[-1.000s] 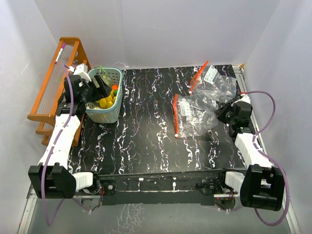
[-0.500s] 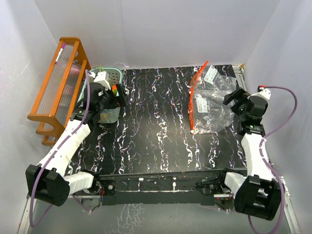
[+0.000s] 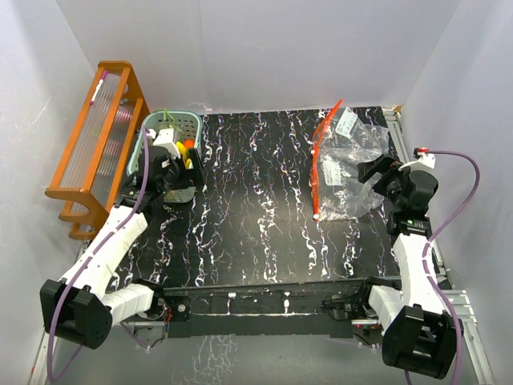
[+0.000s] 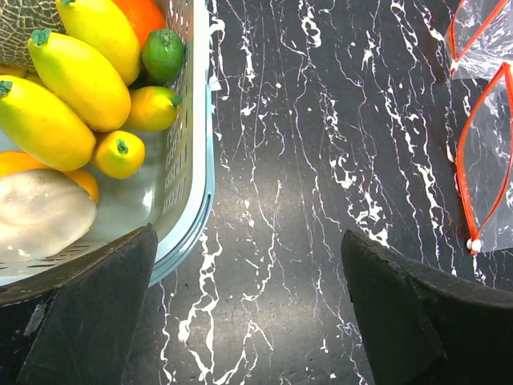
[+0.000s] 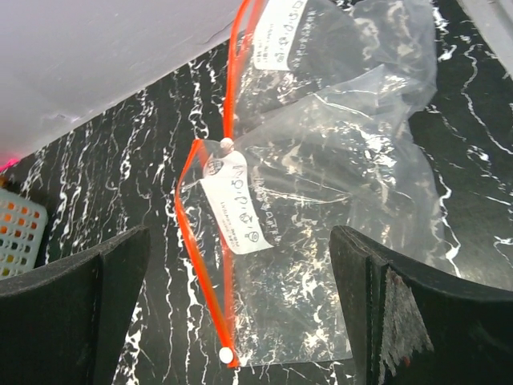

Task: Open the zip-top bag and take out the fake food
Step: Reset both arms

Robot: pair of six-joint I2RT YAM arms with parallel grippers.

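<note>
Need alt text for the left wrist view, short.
A teal basket at upper left holds glossy fake food: yellow pieces, an orange, a lime and a pale piece. It sits on a black marbled table, with clear orange-zipped bags at the right edge. The dark fingers frame the bottom corners, wide apart and empty.

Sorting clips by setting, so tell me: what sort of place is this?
Probably a robot test cell: white panels enclose a marbled table, two arms sit bolted at its edge, with toy food in a basket.
</note>
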